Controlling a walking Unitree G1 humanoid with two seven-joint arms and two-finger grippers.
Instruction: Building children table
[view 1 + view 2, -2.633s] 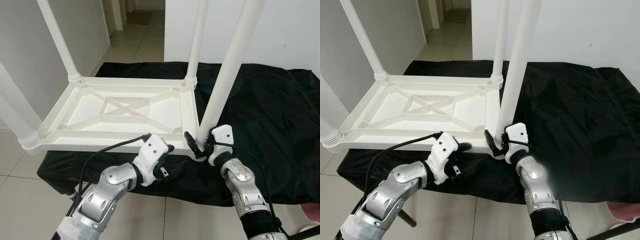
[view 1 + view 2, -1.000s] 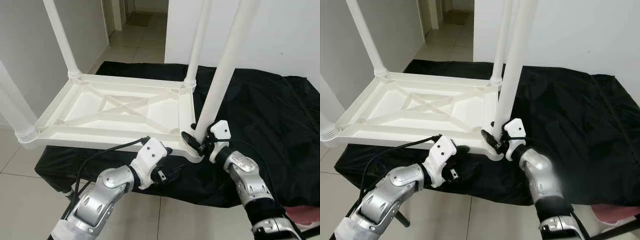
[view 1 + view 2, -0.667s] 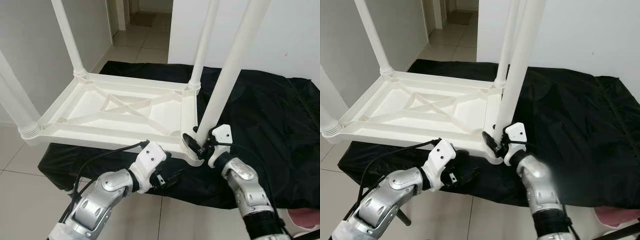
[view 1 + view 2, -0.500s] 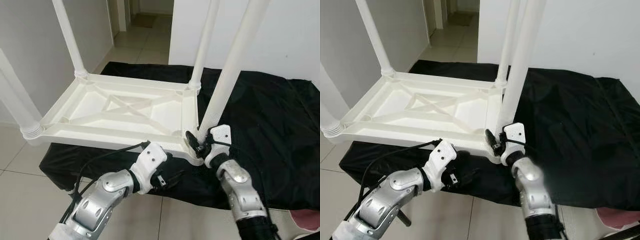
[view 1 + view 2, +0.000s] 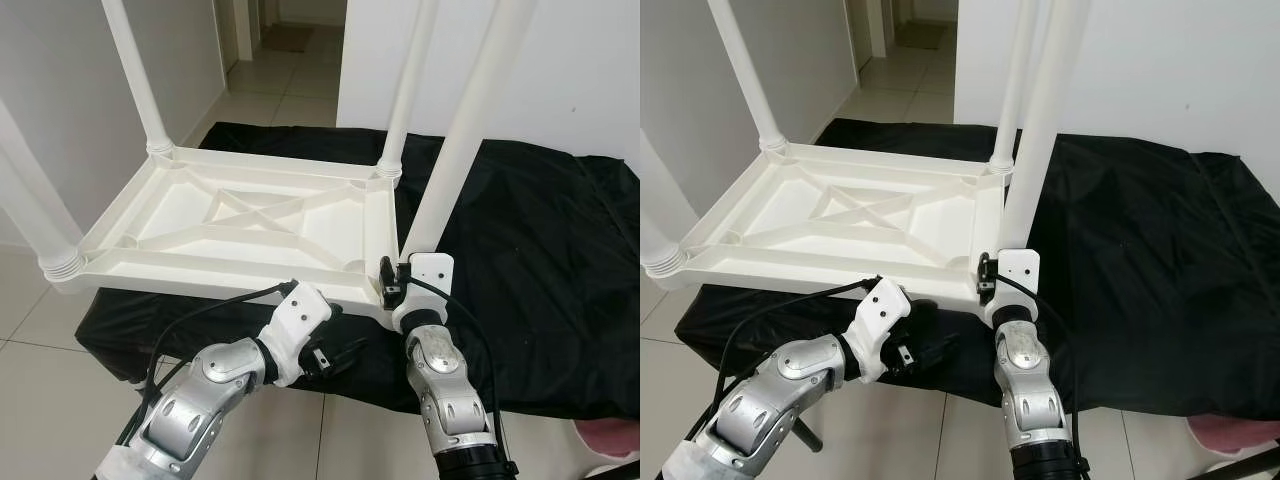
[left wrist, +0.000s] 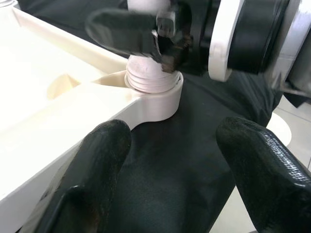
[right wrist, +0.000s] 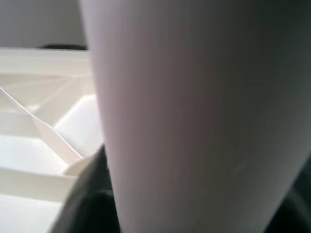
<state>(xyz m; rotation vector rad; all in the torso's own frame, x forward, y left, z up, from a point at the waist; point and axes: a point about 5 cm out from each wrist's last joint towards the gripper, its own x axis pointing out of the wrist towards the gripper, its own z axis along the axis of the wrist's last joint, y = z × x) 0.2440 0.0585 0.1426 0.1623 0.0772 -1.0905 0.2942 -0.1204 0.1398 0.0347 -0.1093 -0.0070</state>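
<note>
While the white children's table [image 5: 250, 225] lies upside down on a black cloth [image 5: 540, 250], its ribbed underside facing up, four white legs stand from its corners. The right hand [image 5: 398, 283] is at the base of the near right leg [image 5: 455, 150], at about 4 o'clock from the middle of the upturned tabletop, with its black fingers [image 6: 129, 30] pinching the leg just above the threaded collar [image 6: 148, 77] that sits in the round corner socket [image 6: 160, 97]. The left hand [image 5: 335, 355] hangs just below the near edge of the tabletop, at about 6 o'clock (close to that same corner), its two fingers spread wide and touching nothing. Tiled floor [image 5: 40, 330] shows below the cloth's edge.
</note>
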